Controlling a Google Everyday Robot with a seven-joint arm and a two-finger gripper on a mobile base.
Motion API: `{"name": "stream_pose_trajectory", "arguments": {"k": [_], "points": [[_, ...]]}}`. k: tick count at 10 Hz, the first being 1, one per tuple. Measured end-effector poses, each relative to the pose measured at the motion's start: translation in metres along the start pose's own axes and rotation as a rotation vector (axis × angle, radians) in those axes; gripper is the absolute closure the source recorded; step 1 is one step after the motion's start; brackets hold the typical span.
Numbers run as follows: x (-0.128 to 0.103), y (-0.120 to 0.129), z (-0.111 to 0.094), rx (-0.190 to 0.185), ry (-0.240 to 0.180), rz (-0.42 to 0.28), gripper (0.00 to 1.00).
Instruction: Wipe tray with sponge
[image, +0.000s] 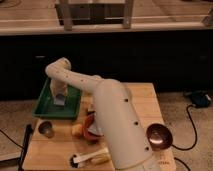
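Observation:
The green tray (46, 107) lies on the left part of the wooden table. My arm reaches over the table from the front and bends down into the tray. My gripper (58, 96) points down over the middle of the tray. It is shut on the small pale blue-grey sponge (59, 102), which sits at its tip against the tray floor. The arm hides part of the tray's right side.
A metal cup (46, 128) stands in front of the tray. A reddish bowl (89, 133) with a grey-blue cloth, a yellowish item (77, 130) and a white-handled utensil (90, 158) lie by the arm. A shiny round bowl (159, 136) is at the table's right edge. Cables lie on the floor at right.

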Motion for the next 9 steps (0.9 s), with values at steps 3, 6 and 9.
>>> {"name": "stream_pose_trajectory", "arguments": {"k": [3, 6, 9], "points": [[-0.048, -0.004, 0.004, 0.025, -0.053, -0.043, 1.0], [-0.059, 0.017, -0.003, 0.021, -0.041, -0.01, 1.0], [-0.028, 0.051, -0.016, -0.003, 0.005, 0.061, 1.0]]}}
